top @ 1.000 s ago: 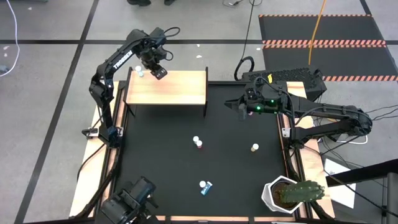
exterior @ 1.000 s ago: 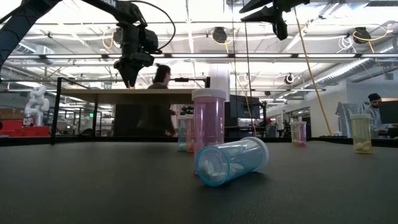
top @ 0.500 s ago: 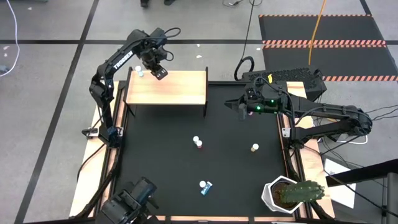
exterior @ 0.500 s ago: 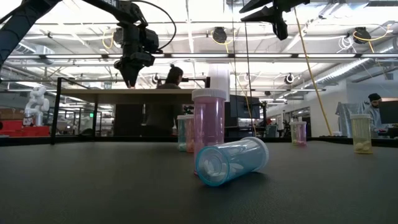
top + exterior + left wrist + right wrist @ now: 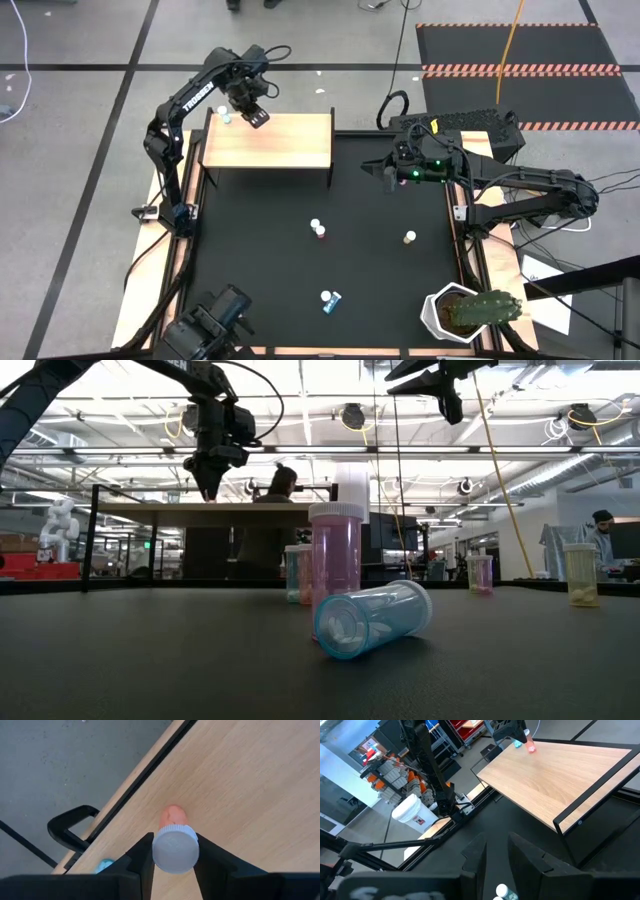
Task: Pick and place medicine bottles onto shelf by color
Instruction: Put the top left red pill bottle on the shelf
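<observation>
Nothing on the desk has moved since the earlier frame. The left gripper (image 5: 256,116) stays over the shelf (image 5: 285,145), at its far-left corner. Only its wrist view shows the jaws pinching a pink bottle (image 5: 174,845) standing on the wood. The right gripper (image 5: 372,168) waits, jaws slightly spread.

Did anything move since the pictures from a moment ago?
Almost nothing. The left gripper stays at the shelf's corner, fingers around the pink bottle standing on it. The right gripper has not moved above the mat. The bottles on the table lie as before. Only a person behind the table shifted rightward.
</observation>
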Tool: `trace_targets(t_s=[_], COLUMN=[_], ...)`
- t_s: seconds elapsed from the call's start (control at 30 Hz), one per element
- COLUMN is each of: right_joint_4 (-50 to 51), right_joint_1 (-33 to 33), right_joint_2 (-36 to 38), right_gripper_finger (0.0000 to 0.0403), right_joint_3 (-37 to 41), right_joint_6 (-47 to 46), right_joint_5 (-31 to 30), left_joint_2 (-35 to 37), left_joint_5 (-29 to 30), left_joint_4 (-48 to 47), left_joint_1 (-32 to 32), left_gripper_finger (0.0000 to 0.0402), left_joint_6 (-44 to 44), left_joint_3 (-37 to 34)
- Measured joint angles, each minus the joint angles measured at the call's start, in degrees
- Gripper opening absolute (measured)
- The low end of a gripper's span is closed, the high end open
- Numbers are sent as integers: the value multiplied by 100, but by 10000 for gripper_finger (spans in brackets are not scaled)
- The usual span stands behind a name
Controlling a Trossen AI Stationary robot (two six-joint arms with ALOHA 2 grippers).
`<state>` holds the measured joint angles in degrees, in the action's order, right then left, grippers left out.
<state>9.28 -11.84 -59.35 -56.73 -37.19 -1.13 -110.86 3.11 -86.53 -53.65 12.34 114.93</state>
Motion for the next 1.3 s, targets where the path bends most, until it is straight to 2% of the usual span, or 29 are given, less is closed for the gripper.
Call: trace_targets(t_s=[0.23,0.43,0.7,1.13,1.3], right_joint_4=[0,2,2,4,4], right_joint_1=[0,0,0,0,0], right_joint_2=[0,0,1,0,0], right_gripper_finger=[73,73,73,73,73], right_joint_3=[0,0,0,0,0], right_joint_6=[33,35,35,37,35], right_joint_5=[8,93,118,114,118], left_joint_2=[0,1,1,0,-1], left_joint_5=[175,296,-114,-116,-118], left_joint_4=[-12,-10,21,112,107], left_joint_1=[-65,-238,-219,-171,-170], left_gripper_finger=[132,124,128,131,168], left_joint_6=[9,-46,-64,-93,-150], left_joint_3=[0,0,0,0,0])
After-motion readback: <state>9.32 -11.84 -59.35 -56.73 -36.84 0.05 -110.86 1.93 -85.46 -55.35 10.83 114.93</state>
